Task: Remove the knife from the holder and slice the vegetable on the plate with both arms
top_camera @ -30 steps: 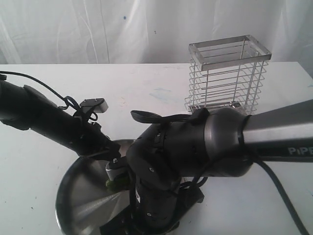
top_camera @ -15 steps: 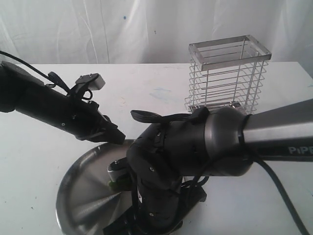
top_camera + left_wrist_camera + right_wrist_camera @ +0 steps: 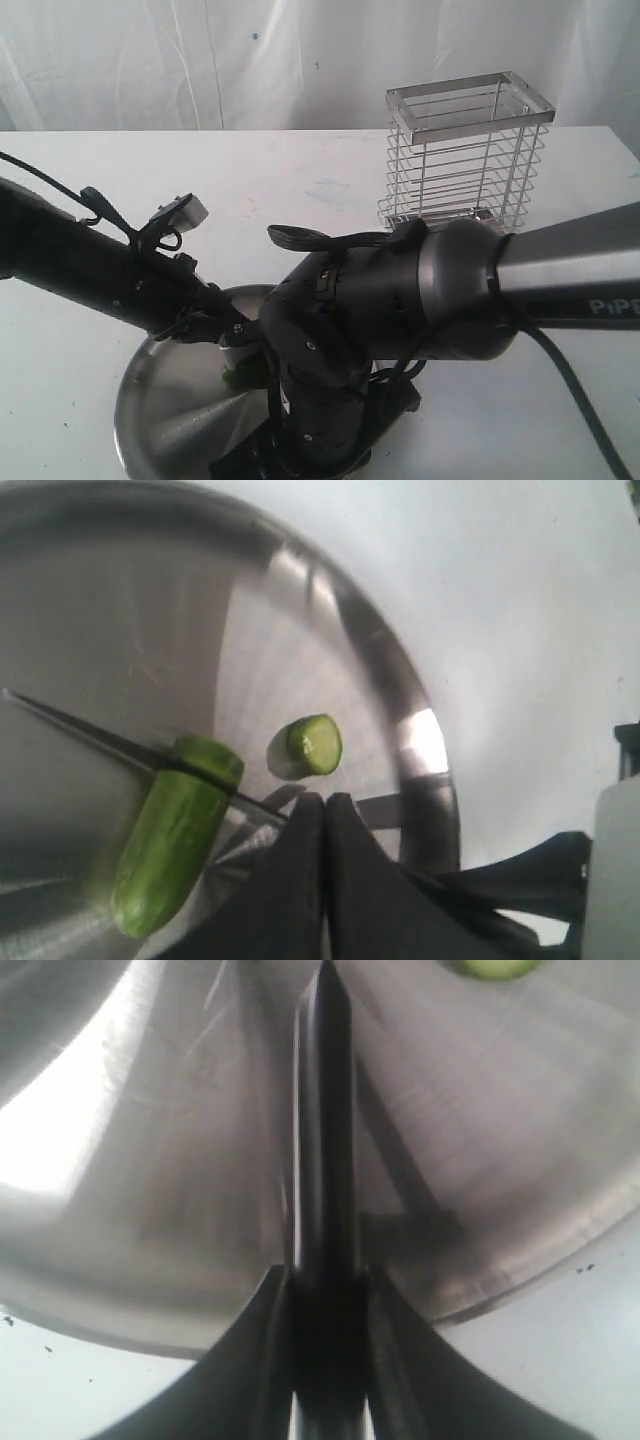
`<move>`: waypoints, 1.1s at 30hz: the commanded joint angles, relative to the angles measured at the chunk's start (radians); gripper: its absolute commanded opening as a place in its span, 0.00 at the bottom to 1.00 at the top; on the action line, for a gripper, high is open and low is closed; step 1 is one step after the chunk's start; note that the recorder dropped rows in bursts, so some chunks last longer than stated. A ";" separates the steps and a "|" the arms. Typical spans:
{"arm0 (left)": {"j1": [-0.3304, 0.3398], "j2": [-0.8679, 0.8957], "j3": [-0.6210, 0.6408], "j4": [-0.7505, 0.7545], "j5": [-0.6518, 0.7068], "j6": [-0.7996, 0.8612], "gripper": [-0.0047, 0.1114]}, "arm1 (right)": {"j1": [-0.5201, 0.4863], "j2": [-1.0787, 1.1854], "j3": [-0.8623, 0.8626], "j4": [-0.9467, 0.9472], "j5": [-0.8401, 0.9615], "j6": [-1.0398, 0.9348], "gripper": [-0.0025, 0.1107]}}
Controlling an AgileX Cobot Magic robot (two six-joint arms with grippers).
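On the steel plate (image 3: 390, 680) lies the green vegetable (image 3: 170, 860), with a cut round slice (image 3: 313, 744) lying apart from it. The knife's thin blade (image 3: 90, 738) crosses the vegetable near its cut end. My left gripper (image 3: 325, 800) is shut with nothing between its fingers, just beside the vegetable's end and the blade. My right gripper (image 3: 325, 1280) is shut on the knife (image 3: 322, 1110), whose black handle runs out over the plate (image 3: 150, 1160). In the exterior view the right arm (image 3: 400, 310) hides most of the vegetable (image 3: 238, 375) and the plate (image 3: 170, 400).
The wire holder (image 3: 465, 160) stands empty at the back right of the white table. A white curtain hangs behind. The plate sits near the table's front edge, under both arms.
The left arm lifted up and to the left half a second ago, then came back down to the plate by the vegetable. The right arm and the knife have not moved.
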 commanded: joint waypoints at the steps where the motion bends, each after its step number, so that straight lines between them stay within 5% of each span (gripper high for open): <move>1: -0.001 -0.006 0.024 -0.142 0.040 0.103 0.04 | -0.010 -0.010 -0.006 -0.007 -0.013 0.012 0.02; 8: -0.001 -0.006 0.034 -0.302 -0.129 0.218 0.04 | -0.010 -0.010 -0.006 -0.003 -0.023 0.019 0.02; 14: -0.001 -0.006 0.034 -0.289 -0.063 0.223 0.04 | -0.010 -0.010 -0.007 0.031 0.015 0.019 0.02; 33: -0.001 0.093 0.056 -0.209 -0.155 0.209 0.04 | -0.010 -0.010 -0.008 0.038 -0.004 0.019 0.02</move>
